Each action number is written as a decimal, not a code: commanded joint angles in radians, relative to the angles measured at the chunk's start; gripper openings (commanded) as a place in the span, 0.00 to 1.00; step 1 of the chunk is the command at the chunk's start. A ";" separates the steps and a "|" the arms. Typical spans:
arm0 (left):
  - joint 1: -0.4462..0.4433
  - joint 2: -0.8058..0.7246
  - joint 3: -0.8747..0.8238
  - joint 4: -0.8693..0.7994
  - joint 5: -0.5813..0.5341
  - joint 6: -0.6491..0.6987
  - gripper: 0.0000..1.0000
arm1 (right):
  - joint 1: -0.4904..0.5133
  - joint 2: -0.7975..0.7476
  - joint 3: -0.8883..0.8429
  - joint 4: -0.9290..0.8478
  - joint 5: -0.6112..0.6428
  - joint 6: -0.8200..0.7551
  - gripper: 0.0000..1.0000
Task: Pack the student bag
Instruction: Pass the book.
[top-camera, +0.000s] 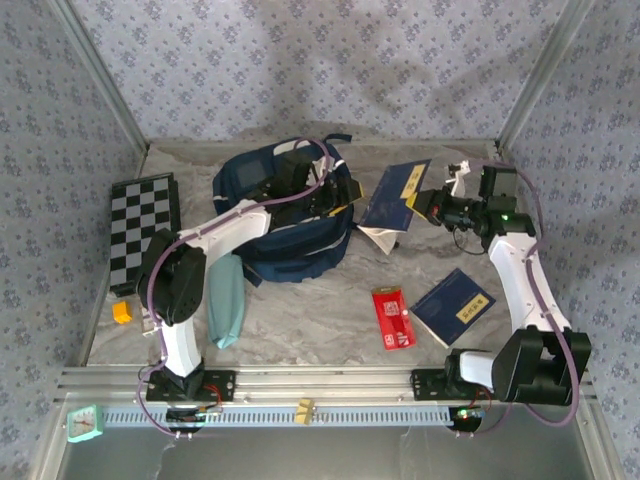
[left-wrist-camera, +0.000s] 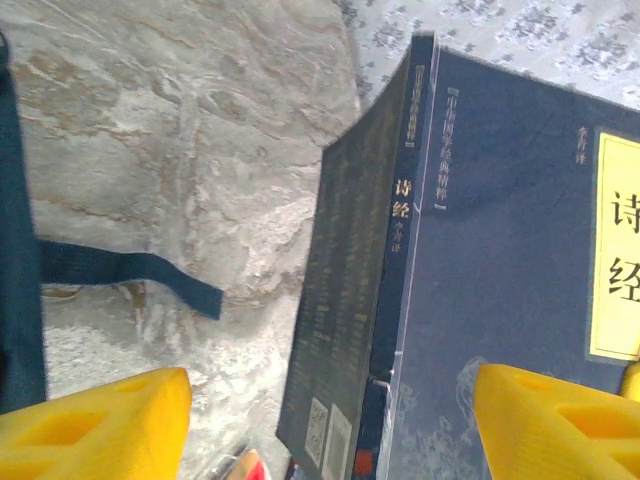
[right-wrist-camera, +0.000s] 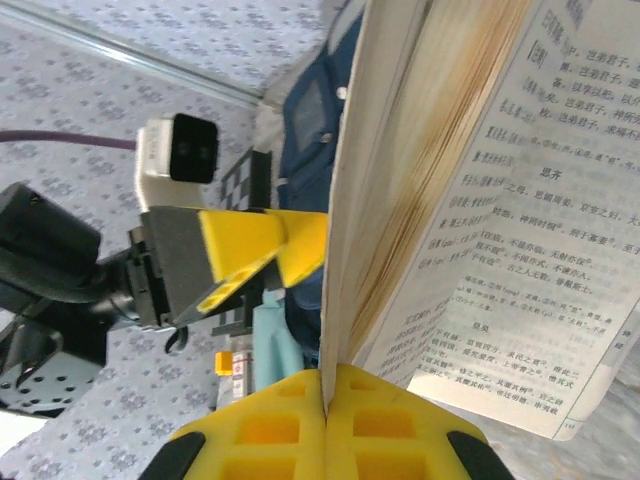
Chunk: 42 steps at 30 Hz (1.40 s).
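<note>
Item 1: right gripper (right-wrist-camera: 325, 385), fingers pinched shut on the cover edge of an open book (right-wrist-camera: 480, 200), which we found lifted off the table (top-camera: 300, 330).
Item 2: left gripper (left-wrist-camera: 330, 410), fingers spread wide, with the open book's spine ahead of them, unclamped.
Item 3: bag (top-camera: 290, 255), resting on the table just left of the open book.
Further out we logged 1 closed book (top-camera: 455, 305), 1 red packet (top-camera: 393, 318) and 1 chessboard (top-camera: 140, 225).

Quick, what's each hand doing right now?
Left hand: open, gripping nothing.
Right hand: closed, holding the navy book.
</note>
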 joint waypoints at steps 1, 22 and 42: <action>-0.006 0.004 0.024 0.079 0.067 -0.044 0.74 | 0.033 0.005 0.047 0.122 -0.083 0.028 0.00; -0.008 -0.081 -0.054 0.188 0.072 -0.112 0.25 | 0.104 0.192 0.064 0.150 -0.089 -0.052 0.00; -0.012 -0.145 -0.077 0.304 -0.041 -0.219 0.00 | 0.118 0.147 -0.096 0.291 -0.046 0.205 1.00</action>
